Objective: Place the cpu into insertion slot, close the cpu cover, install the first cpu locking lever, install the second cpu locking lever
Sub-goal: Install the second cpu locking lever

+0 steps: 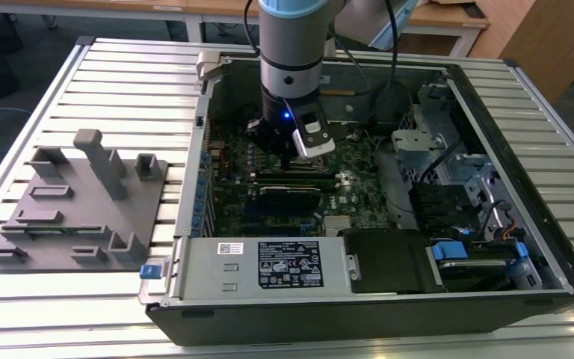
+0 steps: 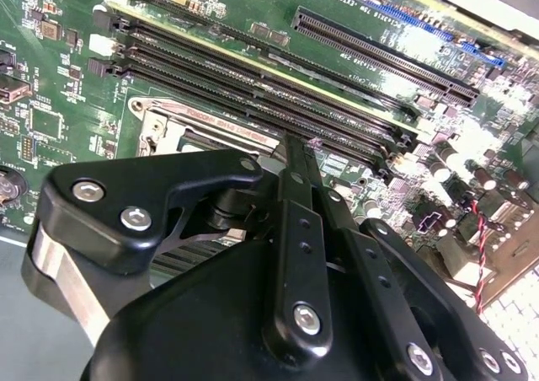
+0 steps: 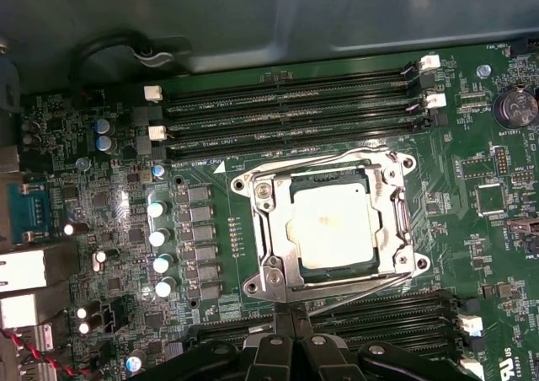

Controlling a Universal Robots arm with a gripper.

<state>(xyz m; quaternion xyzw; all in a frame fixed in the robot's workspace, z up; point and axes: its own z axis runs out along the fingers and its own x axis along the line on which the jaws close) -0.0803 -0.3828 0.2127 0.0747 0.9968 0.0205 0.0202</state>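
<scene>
Silver-grey cpu (image 3: 330,225) seated in insertion slot (image 3: 263,239), cpu cover (image 3: 396,221) shut around it.
Item: my gripper (image 3: 290,324), fingers drawn together on nothing, hangs low over the motherboard (image 3: 210,229). Socket lies just ahead of my fingertips, between the memory slots (image 3: 286,111); fingertips sit at the socket's near edge, beside the locking lever wire (image 3: 362,287).

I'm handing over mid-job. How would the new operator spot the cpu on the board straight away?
In the first wrist view, find the green motherboard with long black memory slots on two sides. Between them sits the silvery cpu cover, framing the cpu: the one pale, plain metal square, unlike the dark ridged slots.
</scene>
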